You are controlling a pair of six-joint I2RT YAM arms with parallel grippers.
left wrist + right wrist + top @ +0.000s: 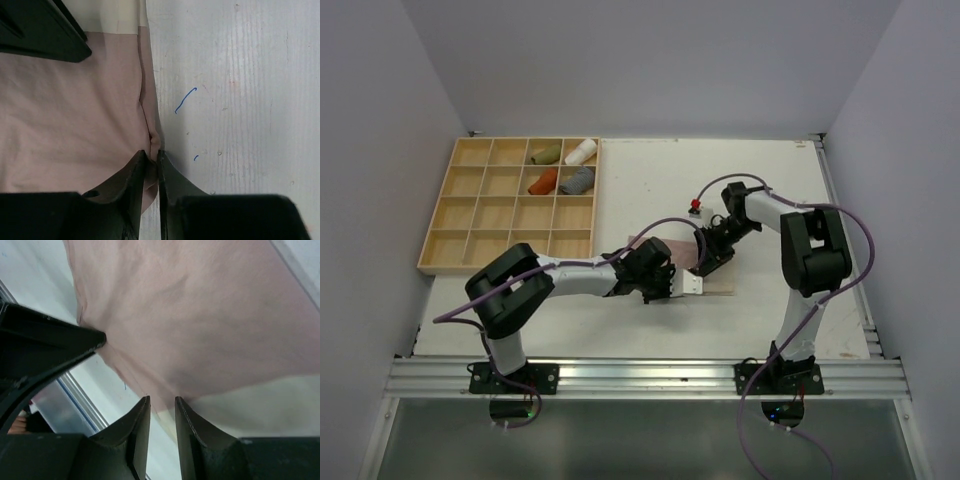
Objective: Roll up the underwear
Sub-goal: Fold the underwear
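Pinching the right edge of the pale pink underwear (75,115) between the nearly closed left fingers (141,165), low in the left wrist frame, beside bare white worktop (240,100). Moving the right fingers, partly open, near its cream-banded corner, and holding the cloth at the centre of the overhead frame.
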